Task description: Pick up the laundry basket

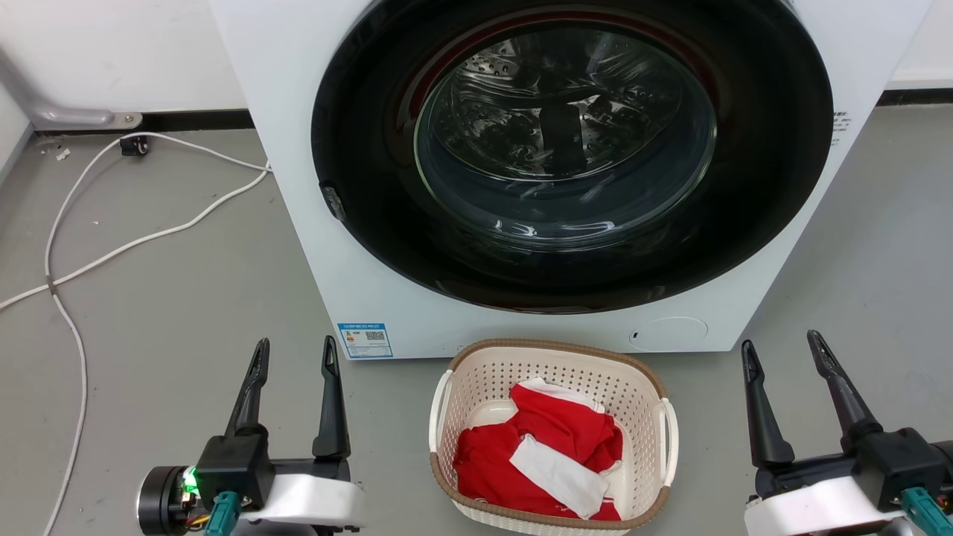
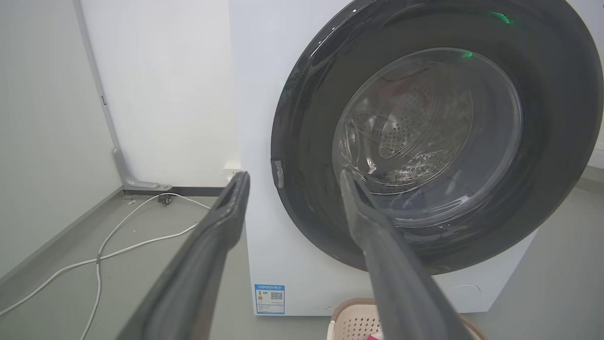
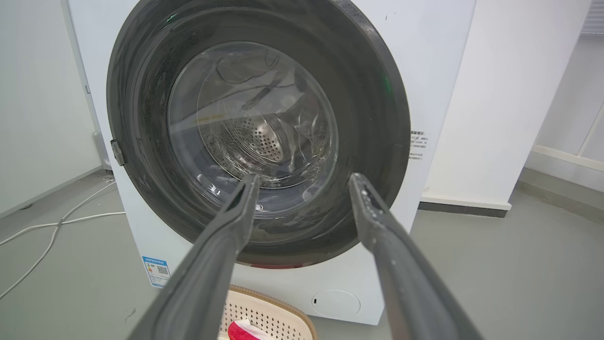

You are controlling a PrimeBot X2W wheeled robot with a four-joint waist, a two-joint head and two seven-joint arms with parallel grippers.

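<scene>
Grey smooth floor, evenly lit, no hard shadows. White front-loading washing machine stands against a white wall; round dark glass door closed, blue label at lower left of its front. Black skirting along the wall base. Grey pipe in the left corner. White cable loose across the floor, left of the machine.

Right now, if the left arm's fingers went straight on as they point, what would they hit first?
The left fingers aim at the washing machine, at its dark door rim near the left edge. Probably that first; depth is unclear. The laundry basket sits below that line.
</scene>
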